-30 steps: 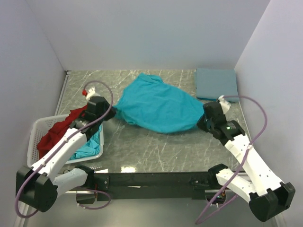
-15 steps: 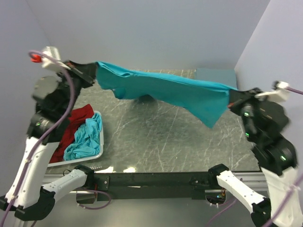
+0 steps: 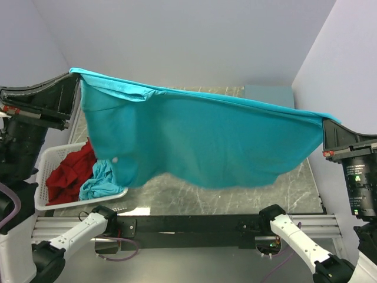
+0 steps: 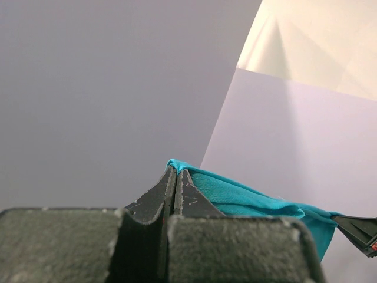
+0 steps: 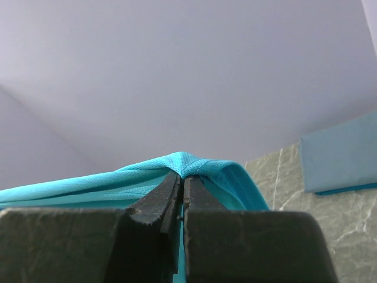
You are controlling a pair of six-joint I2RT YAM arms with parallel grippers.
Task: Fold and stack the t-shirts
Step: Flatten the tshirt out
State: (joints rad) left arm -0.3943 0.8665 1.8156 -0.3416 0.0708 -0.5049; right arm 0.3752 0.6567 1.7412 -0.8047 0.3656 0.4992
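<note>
- Left gripper (image 4: 175,172): the two fingers are pressing flat together on one edge of the bright teal t-shirt (image 3: 206,141), pinching a small fold of fabric at their tips.
- Right gripper (image 5: 181,175): the fingers are likewise clamping tight on the opposite edge of the same shirt, with the cloth bunching over the tips.
- Between the two grippers, the shirt is spreading out as one wide sheet. Its top edge is running taut from one gripper to the other, and its lower hem is hanging free in a loose curve over the marble-patterned table (image 3: 235,197).
- Below the left gripper, a white lattice basket (image 3: 44,165) is sitting at the table's side edge. It is holding a red t-shirt (image 3: 68,174) and a second teal t-shirt (image 3: 100,180), crumpled and touching each other.
- Beyond the right gripper, toward the far corner, a folded grey-blue t-shirt (image 5: 341,159) is lying flat on the table, well apart from the basket.
</note>
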